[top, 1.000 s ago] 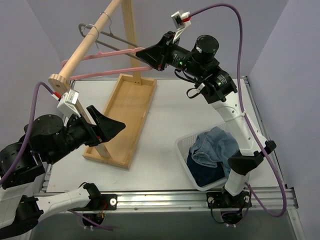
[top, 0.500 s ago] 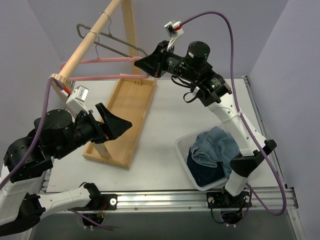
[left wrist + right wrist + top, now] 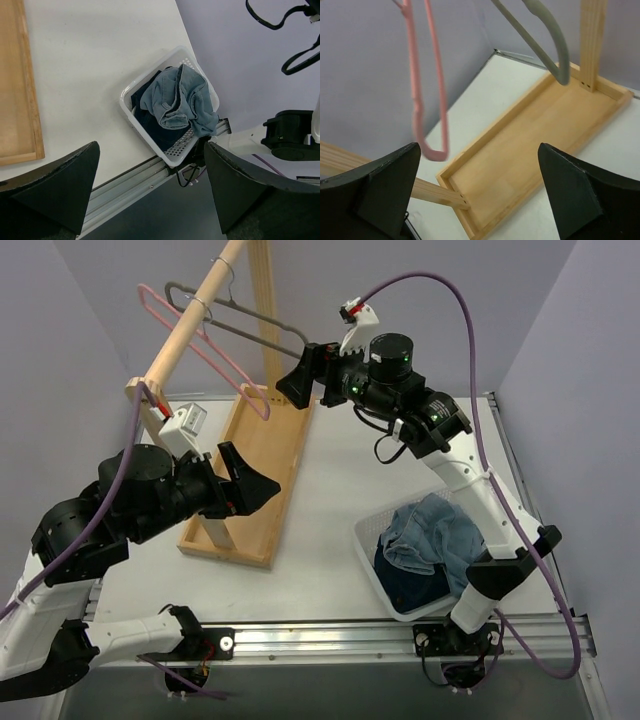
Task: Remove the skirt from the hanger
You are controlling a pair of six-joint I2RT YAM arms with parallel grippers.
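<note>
Two hangers, a pink hanger [image 3: 415, 107] and a grey hanger [image 3: 559, 47], hang from the slanted wooden rail [image 3: 183, 325] over the rack's wooden tray base [image 3: 255, 470]. The denim skirt [image 3: 177, 100] is off them. It lies crumpled in the white laundry basket [image 3: 150, 74] near the desk's [image 3: 330, 480] front right corner, on top of a darker garment [image 3: 150, 122]. The left claw [image 3: 151, 146] hovers above the desk with its fingers spread wide, gripping nothing. The right claw [image 3: 480, 147] is raised beside the hangers, its fingers also apart and touching neither one.
</note>
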